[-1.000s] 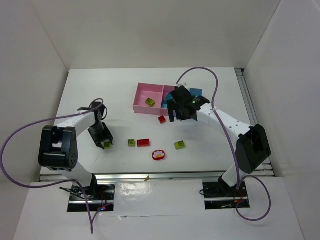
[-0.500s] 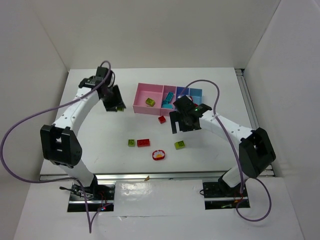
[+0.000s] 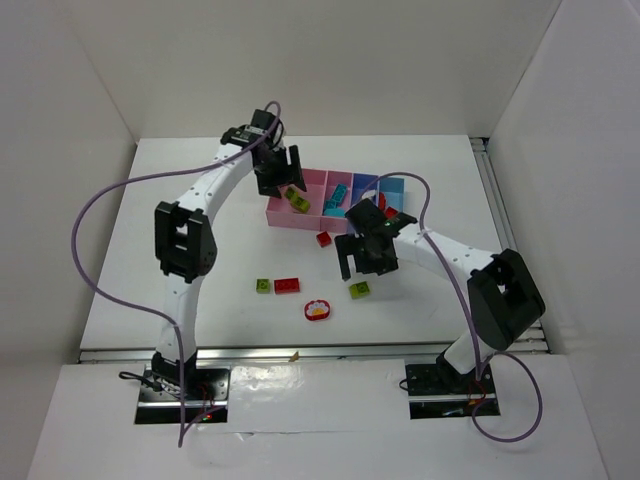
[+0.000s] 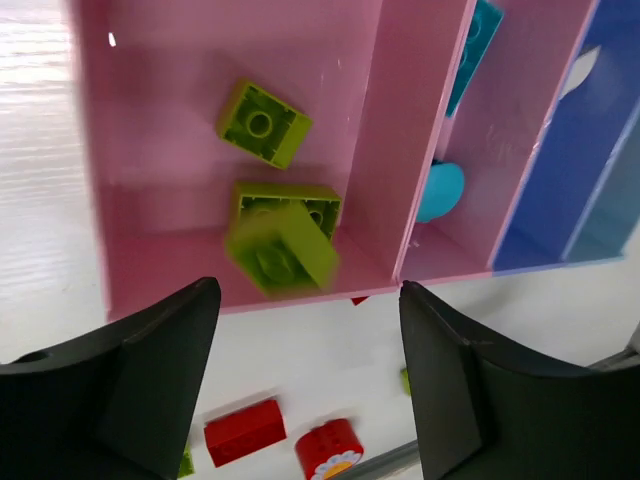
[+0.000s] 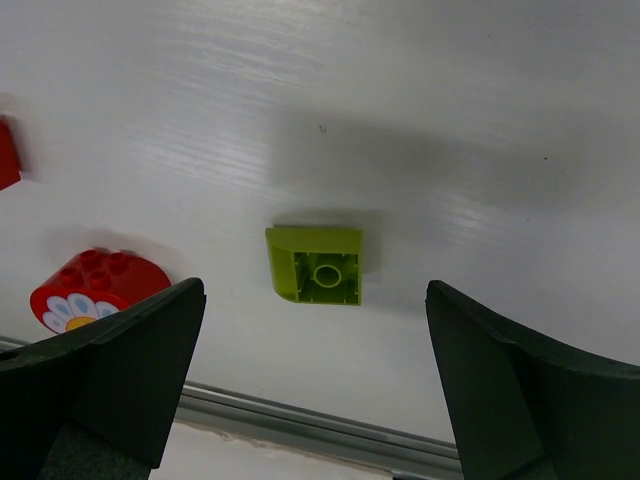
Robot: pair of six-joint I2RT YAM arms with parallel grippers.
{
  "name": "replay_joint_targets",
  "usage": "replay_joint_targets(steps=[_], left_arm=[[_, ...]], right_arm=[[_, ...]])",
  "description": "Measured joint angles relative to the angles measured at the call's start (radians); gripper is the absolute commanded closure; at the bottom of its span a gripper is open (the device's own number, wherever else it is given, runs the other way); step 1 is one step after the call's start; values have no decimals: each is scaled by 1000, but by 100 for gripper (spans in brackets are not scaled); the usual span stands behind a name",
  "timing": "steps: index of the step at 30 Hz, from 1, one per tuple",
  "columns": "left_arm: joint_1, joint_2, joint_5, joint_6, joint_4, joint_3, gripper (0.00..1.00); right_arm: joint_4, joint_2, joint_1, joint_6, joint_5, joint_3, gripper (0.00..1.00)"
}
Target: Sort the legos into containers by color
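My left gripper (image 3: pixel 282 176) (image 4: pixel 308 300) hangs open over the wide pink container (image 3: pixel 284 216) (image 4: pixel 150 270). A blurred lime lego (image 4: pixel 282 250) is loose below its fingers, above two lime legos (image 4: pixel 263 122) lying in that container. The narrow pink container (image 3: pixel 336 199) (image 4: pixel 500 150) holds teal legos (image 4: pixel 480 40). Two blue containers (image 3: pixel 390 186) stand to the right of it. My right gripper (image 3: pixel 364 262) (image 5: pixel 312 290) is open, above an upturned lime lego (image 3: pixel 359 290) (image 5: pixel 318 265) on the table.
On the table lie a lime lego (image 3: pixel 263 286), a red lego (image 3: pixel 287 286) (image 4: pixel 243 430), a round red piece with a flower face (image 3: pixel 317 309) (image 5: pixel 95 285) and a small red lego (image 3: pixel 324 238). A metal rail (image 5: pixel 300 425) runs along the near edge.
The left arm swung from the near left of the table to over the wide pink container, and its jaws opened, letting go of a lime lego. The right gripper came from the containers toward the near lime lego.
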Motion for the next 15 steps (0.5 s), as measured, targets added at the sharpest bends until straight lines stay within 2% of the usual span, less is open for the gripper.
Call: replay_joint_targets(steps=[4,6,7,12,15], left_arm=[[-39,63,8,5,-26,24,8],[-53,62,11,4,-34,24,8],[-58,56,13,4,-31,24,8],[-55,17,11,6,-30,21,8],[-54,-60,2,11,-23,-38,8]], right_arm=[[13,4,0,0,-27,-20,3],[19,11,0,0,-35,-33,5],[21,14,0,0,-37,-39,9],[27,62,0,-10,-49,-52,11],[44,92,0,-21,-54,-62,20]])
